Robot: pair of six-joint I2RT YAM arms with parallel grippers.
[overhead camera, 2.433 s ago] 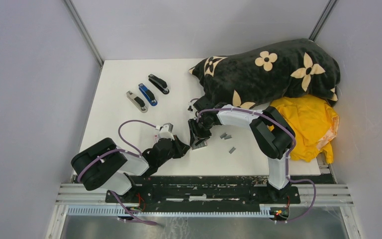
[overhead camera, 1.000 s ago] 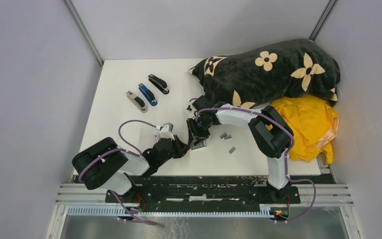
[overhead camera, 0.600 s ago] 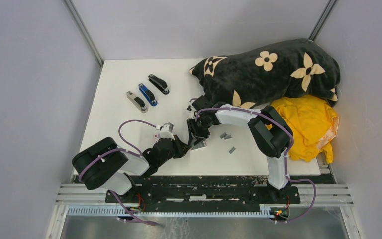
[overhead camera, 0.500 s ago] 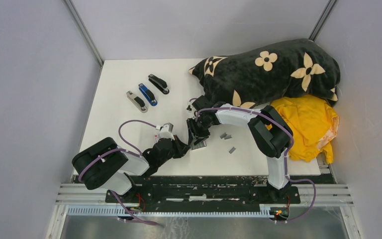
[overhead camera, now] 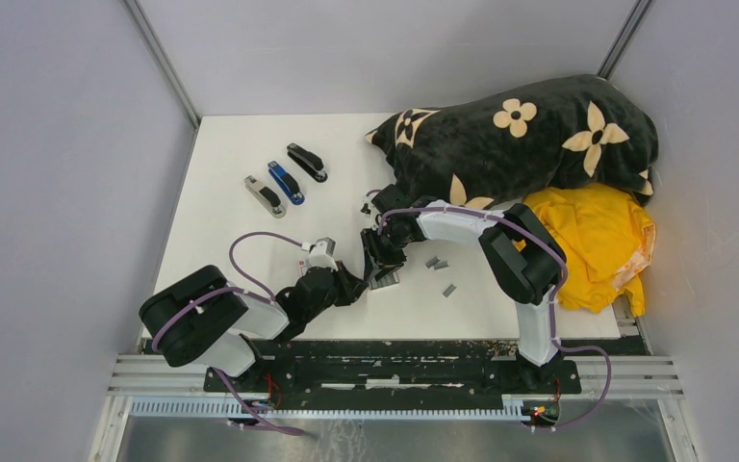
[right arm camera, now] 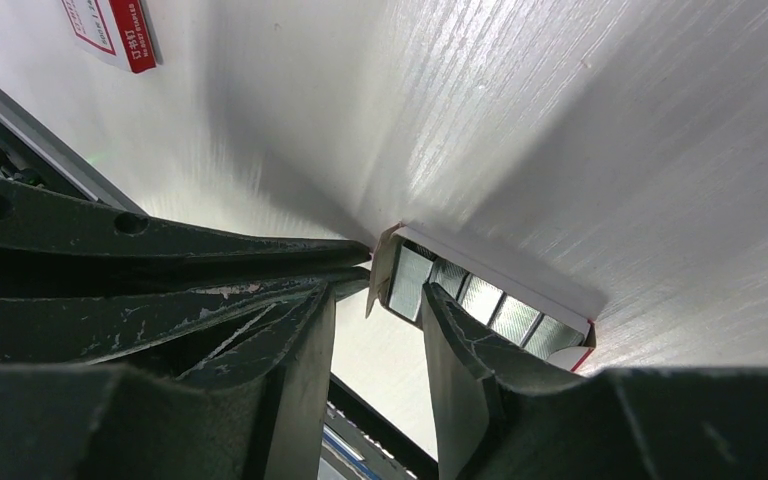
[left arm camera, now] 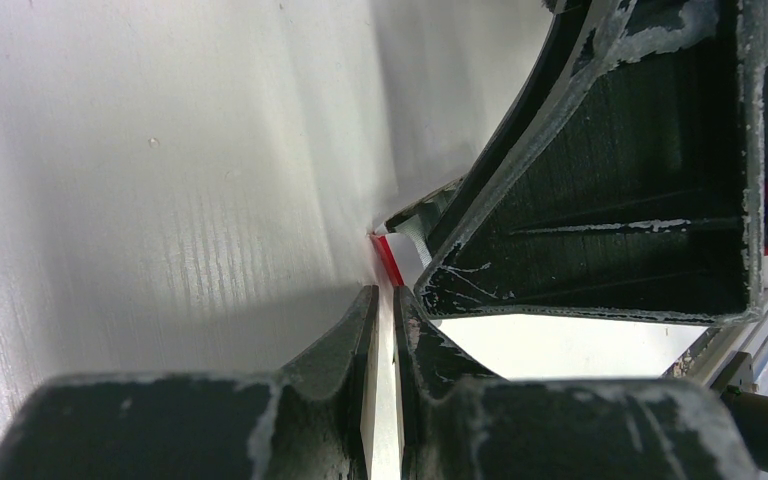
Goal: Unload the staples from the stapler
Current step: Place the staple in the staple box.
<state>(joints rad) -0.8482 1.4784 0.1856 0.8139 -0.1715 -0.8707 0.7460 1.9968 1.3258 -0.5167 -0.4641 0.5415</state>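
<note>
Three staplers lie at the back left: grey (overhead camera: 266, 195), blue (overhead camera: 287, 183) and black (overhead camera: 307, 162). Loose grey staples (overhead camera: 436, 263) lie on the white table, with one more strip (overhead camera: 449, 289) nearer me. Between the grippers sits a small white-and-red box (overhead camera: 386, 280) (right arm camera: 505, 275), open, with staple strips (right arm camera: 480, 298) side by side in it. My left gripper (overhead camera: 358, 286) (left arm camera: 381, 297) is pinched on the box's thin end flap (left arm camera: 390, 260). My right gripper (overhead camera: 382, 269) (right arm camera: 378, 300) stands open over the box's flap end, one fingertip (right arm camera: 450, 320) against the strips.
A black flowered blanket (overhead camera: 520, 135) and a yellow cloth (overhead camera: 592, 241) fill the back right. A white-and-red labelled piece (overhead camera: 305, 263) (right arm camera: 110, 30) lies beside the left wrist. The right finger (left arm camera: 610, 200) looms close in the left wrist view.
The right gripper has edged slightly toward the box; the left arm, the box and the loose strips have stayed put.
</note>
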